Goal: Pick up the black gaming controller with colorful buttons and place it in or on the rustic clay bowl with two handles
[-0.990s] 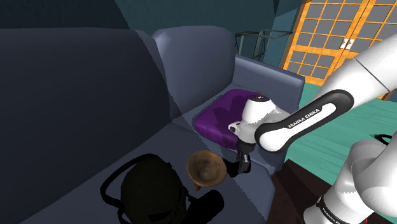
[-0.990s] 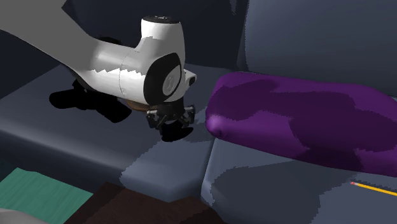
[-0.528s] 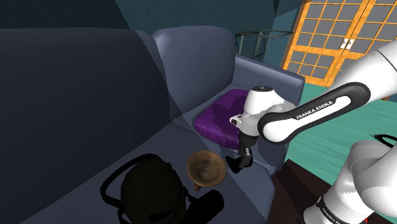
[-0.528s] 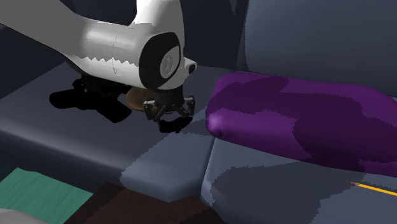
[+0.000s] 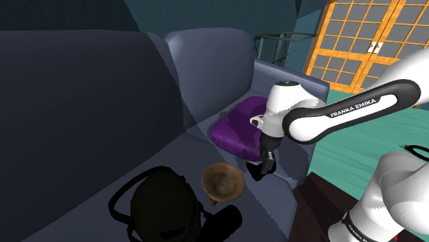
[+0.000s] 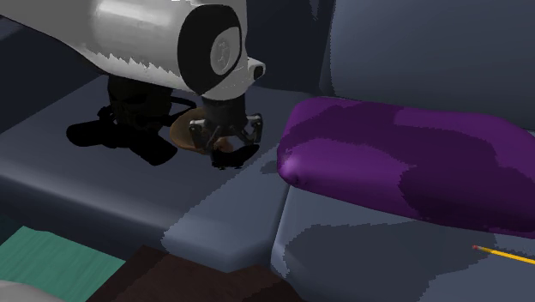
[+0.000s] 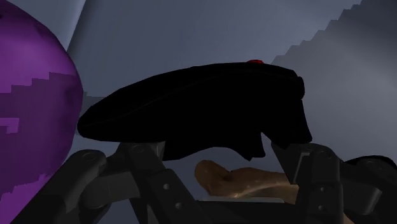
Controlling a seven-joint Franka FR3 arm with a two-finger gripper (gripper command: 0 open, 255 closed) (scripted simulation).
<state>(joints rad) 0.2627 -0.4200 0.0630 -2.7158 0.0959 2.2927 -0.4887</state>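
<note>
So my gripper [image 5: 261, 166] is clamped on the black controller [image 7: 197, 108], one finger on each side. Its long axis runs crosswise to my fingers, so it sticks out past both of them. It hangs clear of the grey sofa seat [image 5: 172, 151], right beside the purple cushion [image 5: 234, 127]. What matters now is the brown clay bowl [image 5: 221, 183]: it sits lower down, near me, toward the shoulder view's left. In the wrist view one of its handles peeks out from under the controller. I reckon it's a short carry that way, then down.

the bowl [image 5: 221, 184] sits on the sofa seat [image 5: 172, 155], near the cushion [image 5: 234, 128], with the controller [image 7: 197, 114] just beside it.
</note>
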